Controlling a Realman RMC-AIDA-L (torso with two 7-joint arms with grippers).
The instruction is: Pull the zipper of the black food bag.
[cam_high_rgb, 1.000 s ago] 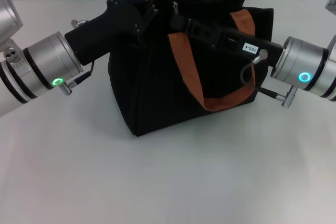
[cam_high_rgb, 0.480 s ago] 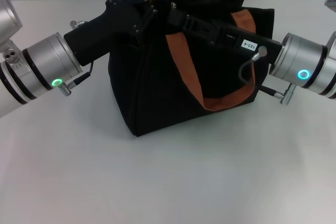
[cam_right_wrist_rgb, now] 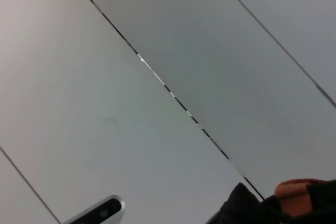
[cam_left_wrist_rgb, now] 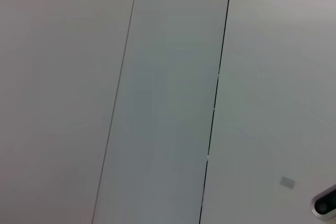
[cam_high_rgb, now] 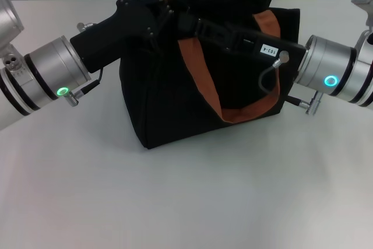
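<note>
We are not pulling yet: both end effectors, left (cam_high_rgb: 160, 18) and right (cam_high_rgb: 185, 23), are meeting at the boxy black fabric food bag's (cam_high_rgb: 175, 103) top edge on the white bench (cam_high_rgb: 175, 202), finger states and zipper indiscernible.

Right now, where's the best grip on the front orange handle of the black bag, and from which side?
Probably the low bend of the front handle, from the robot's side: it hangs slack down the black food bag, while its upper strands are crossed by the right gripper. The left gripper sits at the bag's top edge.
</note>
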